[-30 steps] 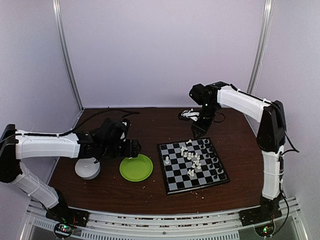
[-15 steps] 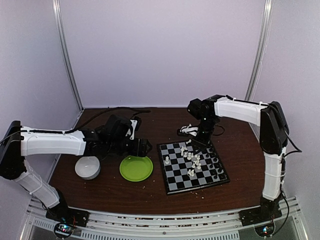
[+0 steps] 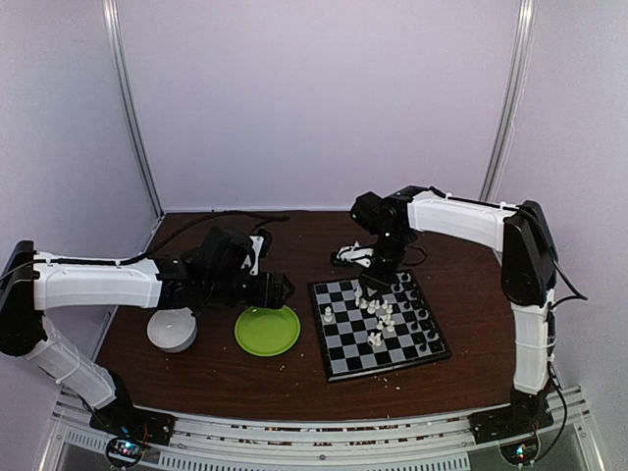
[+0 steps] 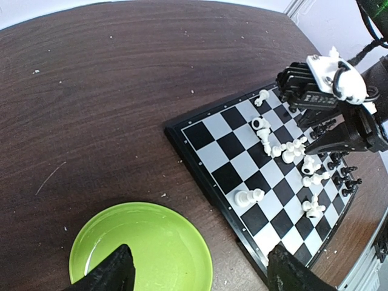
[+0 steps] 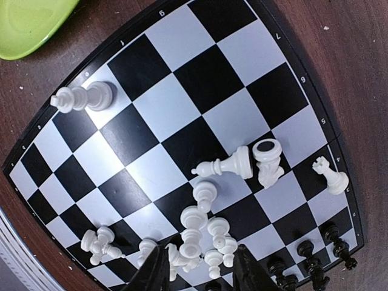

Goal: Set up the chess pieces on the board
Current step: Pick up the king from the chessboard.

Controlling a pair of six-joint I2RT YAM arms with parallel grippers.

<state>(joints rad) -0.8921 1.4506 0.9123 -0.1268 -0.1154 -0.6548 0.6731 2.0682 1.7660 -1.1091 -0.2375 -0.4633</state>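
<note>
Lying on the right half of the brown table (image 3: 211, 368), the board (image 3: 345, 345) sits just beside the green plate (image 3: 267, 332) without touching it. All visible chess pieces are on the board. The white pieces (image 3: 379, 312) form a loose cluster from the board's centre toward its far side, and several are tipped over. One lone white piece (image 3: 327, 315) stands upright near the plate-side edge. The black pieces (image 3: 424, 329) stand along the edge away from the plate.

The right gripper (image 3: 368, 285) points down over the far part of the board, above the white cluster. In the right wrist view its fingers (image 5: 156, 271) are spread, with white pieces below the gap and nothing pinched. Whether a pad touches a piece cannot be told.

The left gripper (image 3: 282, 290) hovers near the far rim of the plate. In the left wrist view its fingers (image 4: 112, 276) are spread wide and hold nothing. A white round dish (image 3: 172, 331) rests left of the plate.
</note>
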